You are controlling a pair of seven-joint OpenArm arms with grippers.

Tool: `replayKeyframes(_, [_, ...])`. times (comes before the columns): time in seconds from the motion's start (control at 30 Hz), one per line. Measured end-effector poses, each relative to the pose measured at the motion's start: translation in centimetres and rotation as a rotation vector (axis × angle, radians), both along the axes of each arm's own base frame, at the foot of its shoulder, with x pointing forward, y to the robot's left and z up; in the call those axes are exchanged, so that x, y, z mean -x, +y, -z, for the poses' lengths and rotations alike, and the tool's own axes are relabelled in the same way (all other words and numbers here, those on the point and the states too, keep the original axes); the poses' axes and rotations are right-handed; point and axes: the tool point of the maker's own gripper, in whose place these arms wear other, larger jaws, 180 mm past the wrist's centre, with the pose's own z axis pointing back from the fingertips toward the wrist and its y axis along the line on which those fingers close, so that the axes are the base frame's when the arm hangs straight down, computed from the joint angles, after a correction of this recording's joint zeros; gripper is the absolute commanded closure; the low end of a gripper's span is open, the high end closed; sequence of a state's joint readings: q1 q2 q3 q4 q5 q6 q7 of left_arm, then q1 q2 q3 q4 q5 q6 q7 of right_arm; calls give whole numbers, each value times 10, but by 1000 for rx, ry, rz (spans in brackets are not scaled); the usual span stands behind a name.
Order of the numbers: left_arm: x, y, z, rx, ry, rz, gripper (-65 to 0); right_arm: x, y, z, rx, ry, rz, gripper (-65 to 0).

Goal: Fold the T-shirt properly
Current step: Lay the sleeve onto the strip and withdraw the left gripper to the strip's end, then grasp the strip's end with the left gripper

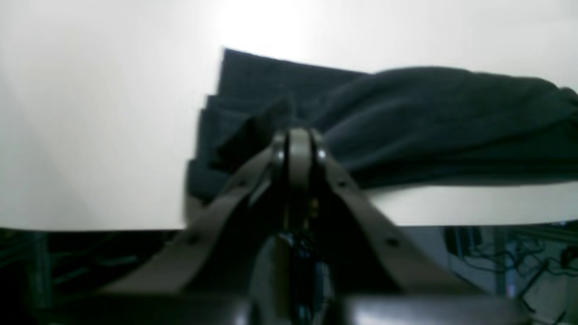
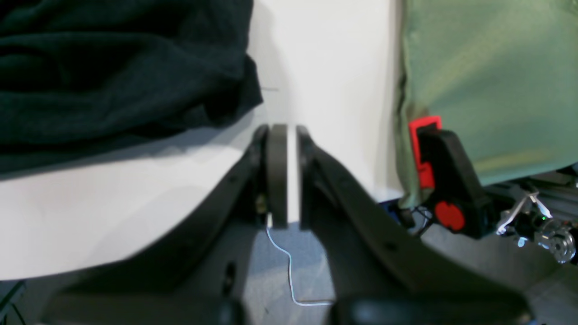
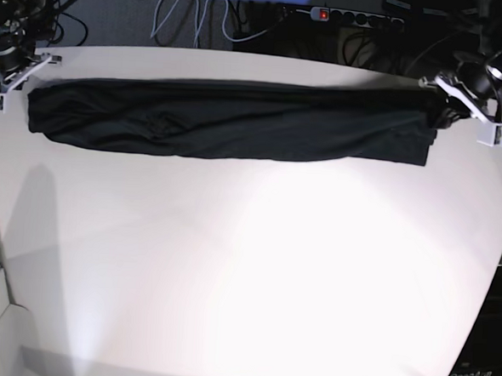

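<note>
The T-shirt (image 3: 229, 123) lies as a long black strip across the far side of the white table (image 3: 246, 273). My left gripper (image 3: 444, 104) is at the strip's right end. In the left wrist view that gripper (image 1: 293, 135) is shut, and a flap of the T-shirt (image 1: 429, 122) rises to its tips and looks pinched there. My right gripper (image 3: 10, 84) sits just off the strip's left end. Its fingers (image 2: 285, 131) are all but together with nothing between them, and the T-shirt (image 2: 113, 67) lies apart to their upper left.
The table's far edge runs close behind both grippers. A green cover (image 2: 487, 81) and a black and red device (image 2: 445, 180) stand beside the right arm. Cables and a power strip (image 3: 355, 17) lie behind the table.
</note>
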State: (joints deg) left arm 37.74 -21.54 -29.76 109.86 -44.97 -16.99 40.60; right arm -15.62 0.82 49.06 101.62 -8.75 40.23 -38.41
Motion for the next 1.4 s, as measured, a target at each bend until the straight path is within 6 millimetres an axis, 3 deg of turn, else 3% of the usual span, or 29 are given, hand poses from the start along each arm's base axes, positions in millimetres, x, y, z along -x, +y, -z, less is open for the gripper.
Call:
replayKeyframes(0.67, [0, -6, 2, 7, 5, 15, 0, 0, -1, 0, 2, 1, -1, -44])
replayKeyframes(0.8, [5, -26, -1, 27, -37, 149, 0, -1, -1, -1, 2, -2, 0, -44])
replayKeyframes(0.9, [19, -34, 11, 50, -9, 181, -76, -6, 0, -3, 0, -17, -3, -44])
replayKeyframes(1.0, [21, -20, 16, 50, -8, 130, -210, -5, 0, -2, 1, -10, -2, -44])
replayKeyframes(1.1, [27, -10, 23, 54, 7, 95, -301, -5, 0, -2, 1, -10, -2, -44])
replayKeyframes(1.4, [32, -9, 26, 62, -4, 145, -311, -5, 0, -2, 0, -11, -2, -44])
